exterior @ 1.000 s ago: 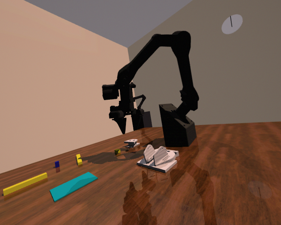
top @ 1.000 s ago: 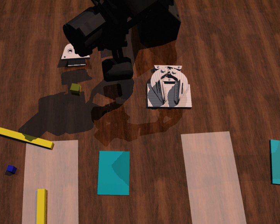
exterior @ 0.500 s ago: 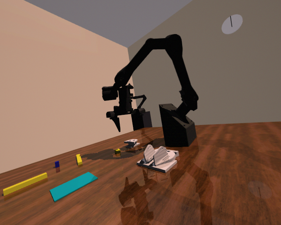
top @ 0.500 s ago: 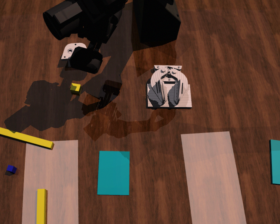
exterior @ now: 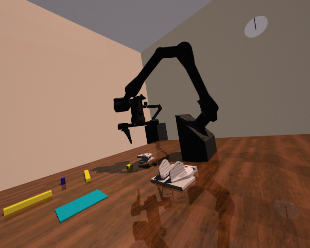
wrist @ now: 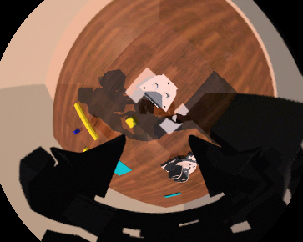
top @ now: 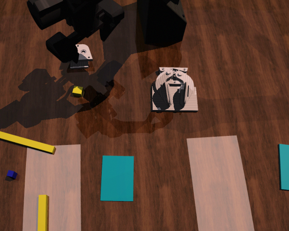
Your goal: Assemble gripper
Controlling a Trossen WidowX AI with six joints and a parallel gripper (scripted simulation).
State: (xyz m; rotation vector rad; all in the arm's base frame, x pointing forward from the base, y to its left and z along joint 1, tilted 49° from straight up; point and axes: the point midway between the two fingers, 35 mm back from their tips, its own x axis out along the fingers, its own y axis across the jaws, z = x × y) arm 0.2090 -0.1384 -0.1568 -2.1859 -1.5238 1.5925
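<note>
The white gripper base [top: 191,106] [exterior: 185,184] lies flat on the table right of centre in the top view. The left jaw [top: 160,81] [exterior: 164,169] and right jaw [top: 189,81] [exterior: 177,172] lie side by side on it, two stubs showing at their rear; tooth contact is too small to tell. The white housing plate [top: 86,48] [exterior: 146,155] [wrist: 161,90] is separate, at the upper left in the top view, raised on its dark-shaded underside part. My gripper [top: 89,51] [wrist: 157,138] is wide open and empty, high above the housing plate's area. A finger covers the plate's left part in the top view.
A yellow block [top: 77,91] [exterior: 128,167] lies near the housing plate. Farther forward are yellow bars [top: 25,142] [top: 42,213], a blue cube [top: 11,174] [exterior: 63,181], a teal panel [top: 117,178] [exterior: 81,205] and a teal bar [top: 285,167]. The arm's black base [top: 162,24] [exterior: 196,143] stands behind the gripper base.
</note>
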